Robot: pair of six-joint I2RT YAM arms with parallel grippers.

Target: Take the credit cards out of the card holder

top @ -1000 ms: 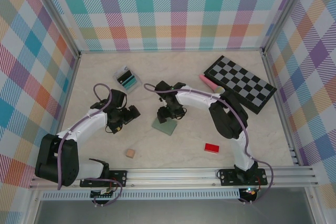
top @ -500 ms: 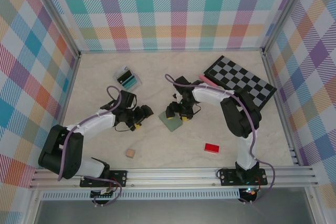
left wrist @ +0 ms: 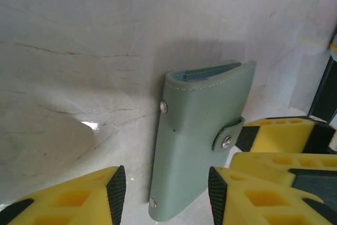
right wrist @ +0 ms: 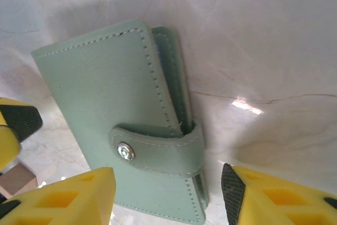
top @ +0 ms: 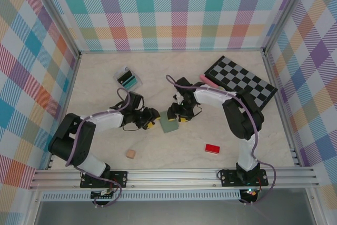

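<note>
The card holder (top: 168, 125) is a pale grey-green bifold wallet lying flat and closed on the marble table, its clasp tab (right wrist: 158, 148) snapped. The credit cards are hidden inside it. My left gripper (top: 149, 120) sits just left of it and is open. In the left wrist view the card holder (left wrist: 197, 140) has its near end between the left gripper (left wrist: 166, 196) pads. My right gripper (top: 178, 115) stands open at its upper right. In the right wrist view the card holder (right wrist: 100, 98) has its clasp end between the fingers of the right gripper (right wrist: 168, 198).
A black-and-grey checkered board (top: 241, 84) lies at the back right with a pink piece (top: 206, 81) beside it. A small red block (top: 212, 148) and a wooden cube (top: 130, 154) sit nearer the front. A clear case (top: 129, 79) with teal and dark contents lies back left.
My left gripper has travelled right, up to the card holder's left edge. My right gripper barely moved and stayed at the holder's upper right side. The holder stays closed.
</note>
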